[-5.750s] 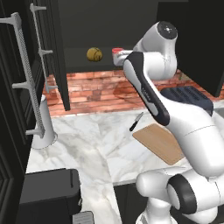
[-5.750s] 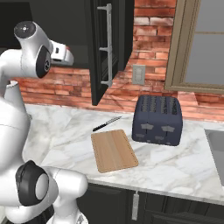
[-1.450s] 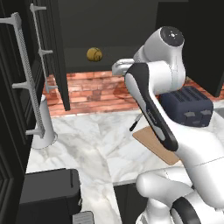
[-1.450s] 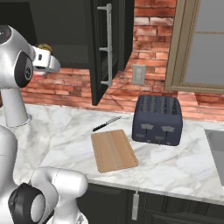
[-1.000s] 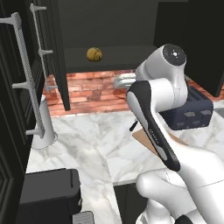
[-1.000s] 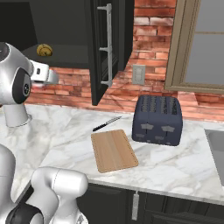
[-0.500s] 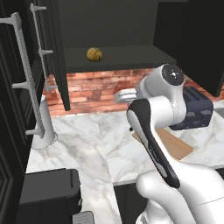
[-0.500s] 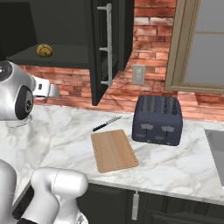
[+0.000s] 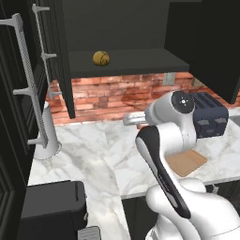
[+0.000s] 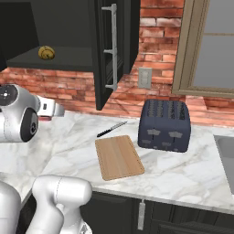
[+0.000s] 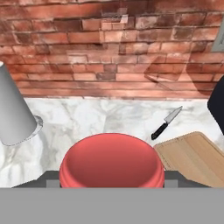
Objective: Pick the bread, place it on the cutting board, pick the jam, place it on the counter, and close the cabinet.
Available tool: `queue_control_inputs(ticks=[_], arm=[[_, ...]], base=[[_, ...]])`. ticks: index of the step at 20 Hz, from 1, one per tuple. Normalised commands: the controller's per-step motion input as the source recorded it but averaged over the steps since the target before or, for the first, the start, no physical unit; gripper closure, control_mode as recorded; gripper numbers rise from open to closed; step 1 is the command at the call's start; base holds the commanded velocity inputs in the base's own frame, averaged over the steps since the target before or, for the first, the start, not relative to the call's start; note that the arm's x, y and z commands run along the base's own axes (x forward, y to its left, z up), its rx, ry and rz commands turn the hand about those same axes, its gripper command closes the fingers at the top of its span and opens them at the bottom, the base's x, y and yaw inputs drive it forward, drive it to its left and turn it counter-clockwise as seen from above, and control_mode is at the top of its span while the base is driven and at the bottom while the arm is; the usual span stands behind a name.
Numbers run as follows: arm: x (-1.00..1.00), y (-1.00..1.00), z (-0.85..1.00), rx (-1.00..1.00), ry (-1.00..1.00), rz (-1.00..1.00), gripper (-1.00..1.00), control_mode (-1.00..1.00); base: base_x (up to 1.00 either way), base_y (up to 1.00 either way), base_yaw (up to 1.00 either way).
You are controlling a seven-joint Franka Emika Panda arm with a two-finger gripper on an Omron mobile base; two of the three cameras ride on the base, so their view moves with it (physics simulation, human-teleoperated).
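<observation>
While fingers [image 11: 52,183] flank it, jam [image 11: 112,159] leaves them in view.

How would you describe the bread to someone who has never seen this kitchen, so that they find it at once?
Look at the open black wall cabinet above the marble counter and brick wall. On its dark shelf sits the bread, a small round golden-brown bun. It stands alone there, the one pale thing against the black interior.

The marble counter [image 10: 192,171] carries the cutting board [image 10: 119,156] at its front edge, with a knife [image 10: 111,129] just behind it. A toaster [image 10: 165,125] stands alongside; the bread [image 9: 101,58] sits up on the cabinet shelf [image 9: 136,60].
</observation>
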Motion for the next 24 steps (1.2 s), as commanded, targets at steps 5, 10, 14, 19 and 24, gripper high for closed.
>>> queue_control_inputs(ticks=[5, 10, 14, 19, 24], arm=[[0.0, 0.0, -0.33, 0.0, 0.0, 0.0, 1.0, -1.0], [0.0, 0.0, -0.27, 0.0, 0.0, 0.0, 1.0, -1.0], [0.0, -0.01, -0.29, 0.0, 0.0, 0.0, 1.0, -1.0], [0.01, -0.05, -0.29, 0.0, 0.0, 0.0, 1.0, -1.0], [0.01, -0.11, -0.3, 0.0, 0.0, 0.0, 1.0, -1.0]], base=[[0.0, 0.0, 0.0], [0.0, 0.0, 0.0], [0.0, 0.0, 0.0], [0.0, 0.0, 0.0], [0.0, 0.0, 0.0]])
